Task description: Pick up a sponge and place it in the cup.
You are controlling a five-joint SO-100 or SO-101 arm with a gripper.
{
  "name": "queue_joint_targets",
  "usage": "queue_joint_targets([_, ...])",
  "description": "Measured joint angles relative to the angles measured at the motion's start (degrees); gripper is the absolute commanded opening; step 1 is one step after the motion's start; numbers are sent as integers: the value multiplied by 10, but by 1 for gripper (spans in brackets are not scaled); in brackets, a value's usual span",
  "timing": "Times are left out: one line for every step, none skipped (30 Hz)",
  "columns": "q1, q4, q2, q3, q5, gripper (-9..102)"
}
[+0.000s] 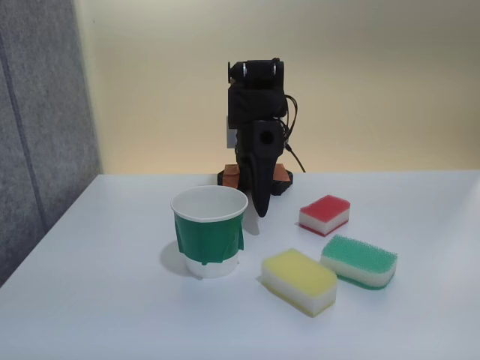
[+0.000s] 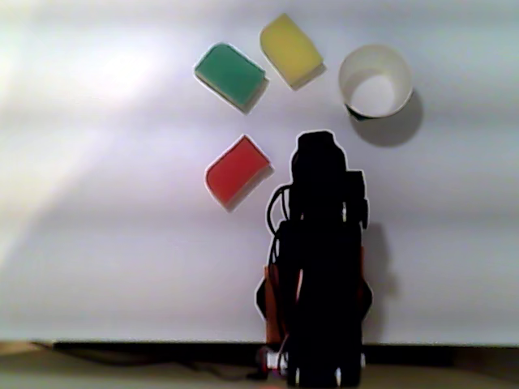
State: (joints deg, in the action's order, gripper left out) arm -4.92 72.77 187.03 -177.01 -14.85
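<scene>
The red-topped sponge [image 1: 325, 214] [image 2: 236, 169] lies flat on the white table, to the right of the arm in the fixed view. The cup [image 1: 209, 232] [image 2: 375, 80], white with a dark green band, stands upright and looks empty. My black gripper [image 1: 261, 210] points down with its tip just above the table, behind the cup's right side and left of the red sponge. Its fingers look pressed together with nothing between them. In the other view the folded arm [image 2: 323, 243] hides the fingertips.
A yellow-and-white sponge [image 1: 299, 280] [image 2: 290, 49] and a green-and-white sponge [image 1: 359, 260] [image 2: 230, 74] lie in front of the red one in the fixed view. A grey panel [image 1: 37, 112] stands at the table's left edge.
</scene>
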Motion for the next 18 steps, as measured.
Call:
queue_joint_targets([0, 1, 0, 0, 6, 0])
queue_joint_targets([-3, 4, 0, 0, 25, 0])
queue_joint_targets([-11, 5, 0, 0, 33, 0])
queue_joint_targets([-18, 6, 0, 0, 35, 0])
queue_joint_targets([-18, 6, 0, 0, 38, 0])
queue_joint_targets([-18, 6, 0, 0, 38, 0])
queue_joint_targets([-18, 6, 0, 0, 38, 0])
queue_joint_targets([-18, 6, 0, 0, 38, 0])
queue_joint_targets([-18, 6, 0, 0, 38, 0])
queue_joint_targets([-18, 6, 0, 0, 38, 0])
queue_joint_targets([-18, 6, 0, 0, 38, 0])
queue_joint_targets([-18, 6, 0, 0, 38, 0])
queue_joint_targets([-18, 6, 0, 0, 38, 0])
queue_joint_targets([-18, 6, 0, 0, 38, 0])
queue_joint_targets([-18, 6, 0, 0, 38, 0])
queue_joint_targets([-18, 6, 0, 0, 38, 0])
queue_joint_targets([-18, 6, 0, 0, 35, 0])
queue_joint_targets([-18, 6, 0, 1, 35, 0])
